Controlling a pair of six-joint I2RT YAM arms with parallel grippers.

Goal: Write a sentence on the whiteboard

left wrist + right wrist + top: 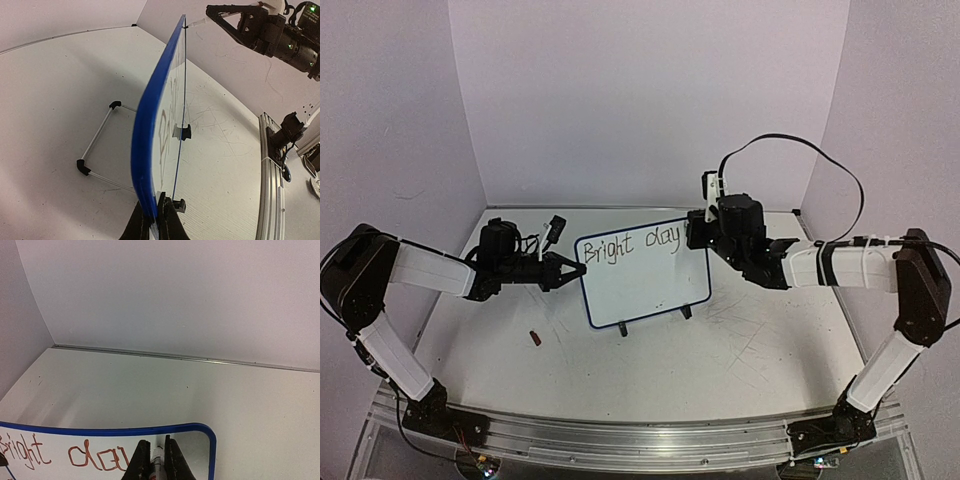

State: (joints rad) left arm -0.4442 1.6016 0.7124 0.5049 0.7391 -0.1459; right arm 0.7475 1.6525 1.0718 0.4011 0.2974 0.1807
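Step in hand: writing, partway through. The sentence is reading "Bright day" along the top of the whiteboard. The final letter is not yet finished, so I am judging this nearly done.

The whiteboard is standing near the middle of the table, leaning back slightly on two small black feet and a thin wire stand behind it.

The left gripper is pinching the whiteboard's left edge. The left wrist view is showing the fingers closed over the blue rim, steadying it.

The right gripper is sitting at the whiteboard's upper right corner, clamped on a marker with its tip just right of the last letter.

Next move, as a judgement: it is calling for light tip pressure and a short stroke to finish the "y". The left grip is needed against tipping.

Materials:
- The board face is glossy and smooth, with rounded corners and a thin plastic-looking rim.
- The tabletop around it is matte and scratched.
- The lettering is thin and slanted.

A small dark reddish object is lying left of and nearer than the whiteboard. I cannot tell what it is.
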